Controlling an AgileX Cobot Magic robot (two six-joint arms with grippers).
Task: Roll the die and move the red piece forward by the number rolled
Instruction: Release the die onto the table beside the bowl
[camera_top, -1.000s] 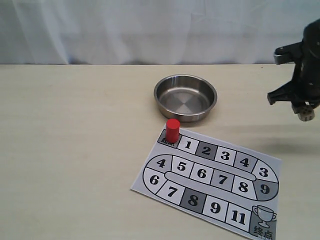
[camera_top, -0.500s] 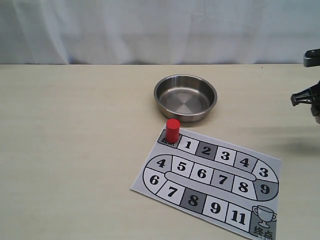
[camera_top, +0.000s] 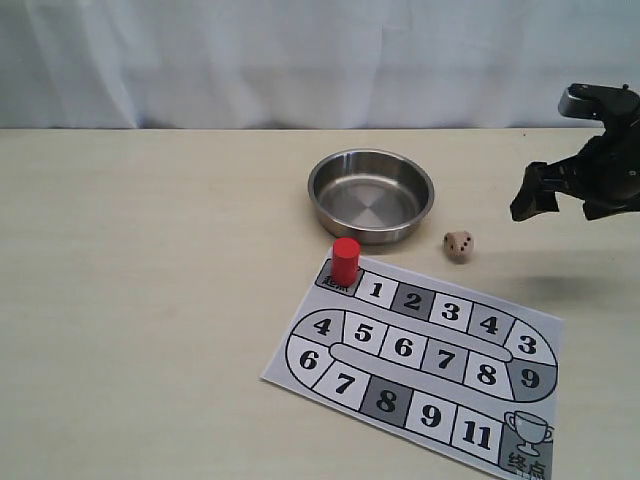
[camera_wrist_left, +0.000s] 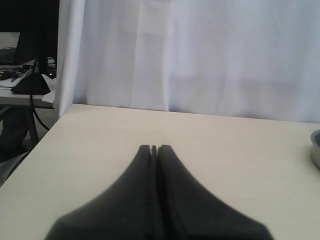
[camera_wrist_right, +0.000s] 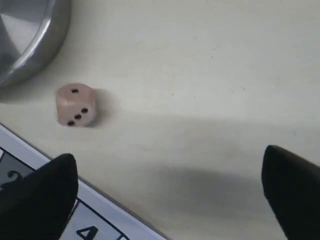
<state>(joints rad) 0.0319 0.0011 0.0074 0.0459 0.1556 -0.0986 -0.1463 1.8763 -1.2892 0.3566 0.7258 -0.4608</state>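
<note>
Die (camera_top: 459, 246) is down on the desk (camera_top: 150, 300), right half, about midway between the far and near edges. It sits just beside the steel bowl (camera_top: 371, 232) on the bowl's right-edge side, not touching it and not in it. It's also off the board (camera_top: 420, 372), a little beyond the board's far edge.

In the right wrist view the die (camera_wrist_right: 75, 105) shows three pips on one face and one pip on the adjoining face. Can't say for sure which face is up.

Right claw (camera_top: 562, 203) is spread wide and holding nothing. It's in the air near the right edge of the desk, well apart from the die, with its shadow on the desk under it. In the wrist view both dark fingertips (camera_wrist_right: 47, 182) frame bare desk, with the claw (camera_wrist_right: 170, 167) open around nothing. The die sits ahead of them, beside the bowl's rim (camera_wrist_right: 47, 40).

Red piece (camera_top: 346, 260) is upright on the dark start square at the board's far-left corner, next to square 1. It's close to the near side of the bowl; can't tell if they touch.

The board lies skewed toward the near-right corner of the desk, with the trophy square nearest that corner.

Left claw (camera_wrist_left: 154, 148) is pinched fully together with nothing between the fingers, and is only visible in its own wrist view. It's over bare desk, with the far edge and a white curtain (camera_wrist_left: 200, 50) ahead.
</note>
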